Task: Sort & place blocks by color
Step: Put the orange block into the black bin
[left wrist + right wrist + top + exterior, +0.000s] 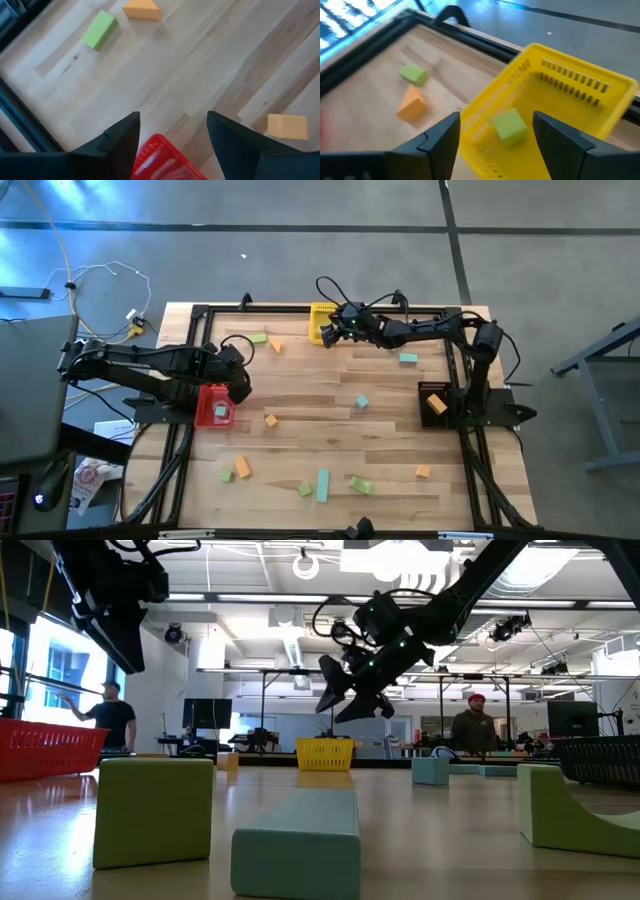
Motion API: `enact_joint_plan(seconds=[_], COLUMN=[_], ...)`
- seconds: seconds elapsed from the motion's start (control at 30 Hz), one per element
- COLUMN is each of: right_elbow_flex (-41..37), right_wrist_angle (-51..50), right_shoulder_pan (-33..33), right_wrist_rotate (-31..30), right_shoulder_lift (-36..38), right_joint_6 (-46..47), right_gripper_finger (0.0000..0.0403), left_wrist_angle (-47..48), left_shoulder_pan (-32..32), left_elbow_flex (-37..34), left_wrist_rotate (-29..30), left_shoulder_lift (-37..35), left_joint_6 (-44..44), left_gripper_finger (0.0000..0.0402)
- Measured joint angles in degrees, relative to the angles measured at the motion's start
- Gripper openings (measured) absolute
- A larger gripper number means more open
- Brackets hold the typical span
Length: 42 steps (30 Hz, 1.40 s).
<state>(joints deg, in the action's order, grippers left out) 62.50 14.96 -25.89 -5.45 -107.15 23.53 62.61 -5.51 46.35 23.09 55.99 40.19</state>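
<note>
The right gripper hangs fingers apart above the yellow slatted plastic bin at the worktop's far edge, a light green cube lying inside. The left gripper, also spread, hovers above the red bin.

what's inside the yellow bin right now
One light green block lies in the yellow bin, seen between the fingers of the open right tool. The bin's near corner is cut off at the edge of the right wrist view, so anything there cannot be seen.
</note>
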Motion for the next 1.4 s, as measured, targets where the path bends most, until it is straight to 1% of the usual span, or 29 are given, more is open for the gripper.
enact_joint_plan(seconds=[0.2,0.37,0.47,0.6,0.7,0.9,0.97,1.03,1.2,1.4], right_elbow_flex=[0.0,0.0,0.0,0.0,0.0,0.0,0.0,0.0,0.0,0.0], right_wrist_angle=[0.1,-0.1,-0.2,-0.2,-0.4,-0.7,-0.7,-0.8,-1.2,-2.3], right_shoulder_pan=[0.7,2.3,3.2,4.1,4.4,4.4,4.5,4.6,4.9,4.9], right_wrist_rotate=[2.5,2.5,2.5,2.5,2.0,1.9,1.8,1.8,1.8,1.8], right_shoulder_lift=[3.3,4.9,5.1,5.2,5.2,5.2,5.2,5.2,5.2,5.2], right_joint_6=[0.0,-0.1,-0.5,-0.6,-1.4,-1.2,-1.1,-1.1,-1.1,-1.1], right_gripper_finger=[0.0236,0.0236,0.0236,0.0236,0.0236,0.0236,0.0236,0.0236,0.0236,0.0236], left_wrist_angle=[-2.9,-6.3,-8.0,-9.3,-10.2,-12.2,-14.5,-16.9,-21.0,-20.8], left_shoulder_pan=[1.6,3.7,5.3,7.8,9.6,12.1,12.5,12.8,12.8,12.8], left_elbow_flex=[0.0,0.0,0.0,0.0,0.0,0.0,0.0,0.0,0.0,0.0], left_wrist_rotate=[-0.3,-2.0,-3.4,-3.6,-4.5,-7.6,-9.4,-10.8,-11.1,-11.0], left_shoulder_lift=[0.0,0.1,0.9,3.0,4.9,8.5,9.7,10.8,13.9,17.5], left_joint_6=[3.2,4.1,4.2,4.1,1.0,-10.9,-12.1,-10.5,-0.9,7.8], left_gripper_finger=[0.0218,0.0218,0.0218,0.0218,0.0218,0.0218,0.0218,0.0218,0.0218,0.0218])
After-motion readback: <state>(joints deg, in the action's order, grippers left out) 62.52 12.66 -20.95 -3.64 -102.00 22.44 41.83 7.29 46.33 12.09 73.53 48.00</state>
